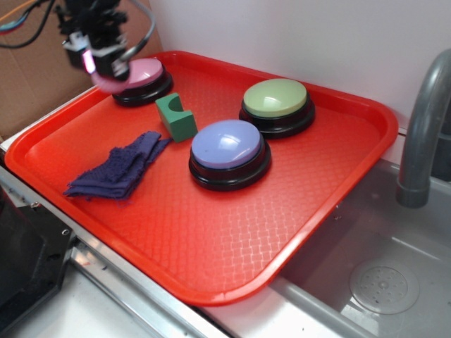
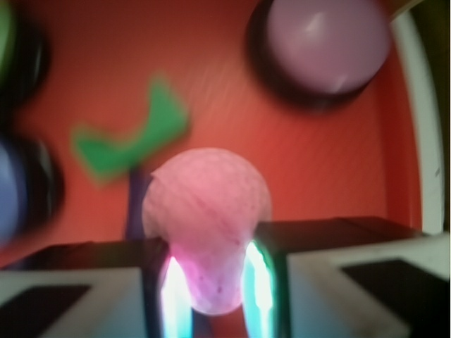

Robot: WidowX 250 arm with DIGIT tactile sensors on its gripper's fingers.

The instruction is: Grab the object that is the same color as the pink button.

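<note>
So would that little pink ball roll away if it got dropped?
Probably. The pink ball is round, so it would likely roll across the tray. Held between the end effector fingers, it seems light and may slip.

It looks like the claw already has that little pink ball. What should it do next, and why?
Probably just lift a bit higher and hold. The gripper is shut on the pink ball, which hangs above the red tray near the pink button, so the grab looks done.

The red plastic tray (image 1: 331, 204) bore a glossy, embossed waffle texture. The pink button (image 1: 144, 72) had a smooth, shiny dome; the purple cloth (image 1: 120, 171) looked rough, and the pink ball (image 2: 206, 211) matt.
</note>
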